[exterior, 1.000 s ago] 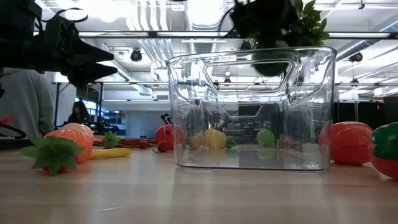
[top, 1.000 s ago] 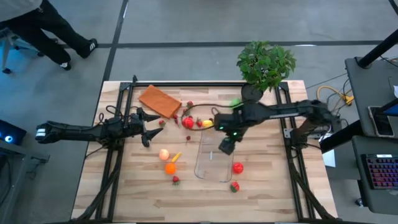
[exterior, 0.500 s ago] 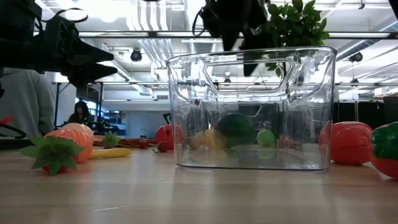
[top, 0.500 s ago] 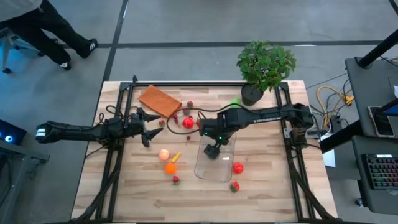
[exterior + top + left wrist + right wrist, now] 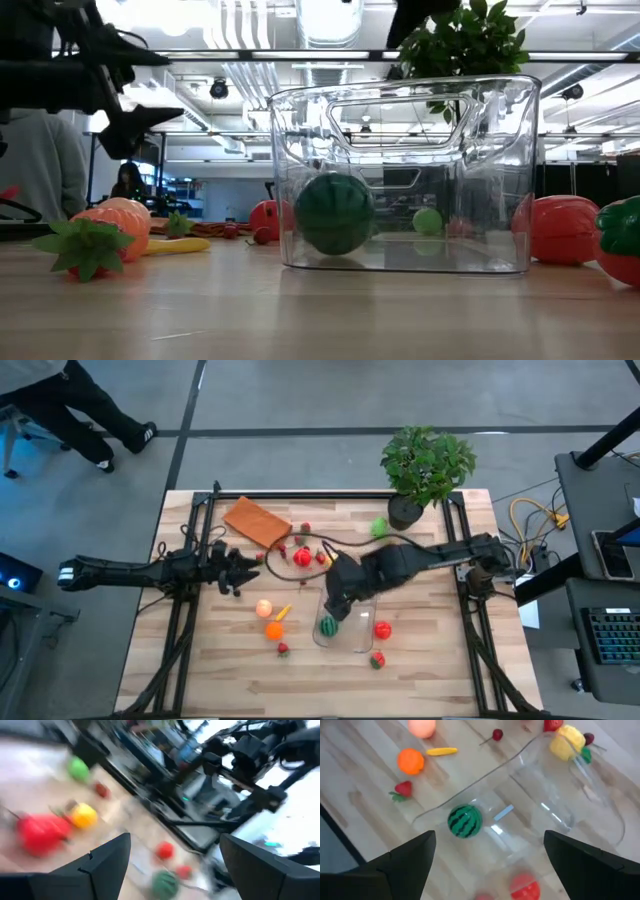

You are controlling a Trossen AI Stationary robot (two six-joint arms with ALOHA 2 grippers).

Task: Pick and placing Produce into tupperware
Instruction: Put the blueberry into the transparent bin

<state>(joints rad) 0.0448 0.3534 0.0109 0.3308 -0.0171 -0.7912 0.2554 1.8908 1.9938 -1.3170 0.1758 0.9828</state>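
High view: a clear plastic tub (image 5: 345,618) sits on a wooden surface (image 5: 420,660), with a small striped green melon (image 5: 327,627) inside at one end. The right claw (image 5: 335,605) hovers over the tub, fingers spread wide, holding nothing. The left claw (image 5: 243,563) waits well to the side, open and empty. Loose toy produce (red, orange, yellow) (image 5: 273,628) lies scattered beside the tub.

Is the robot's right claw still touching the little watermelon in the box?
Apart. In the right wrist view the watermelon lies on the tub floor, with clear space between it and the open right gripper above.
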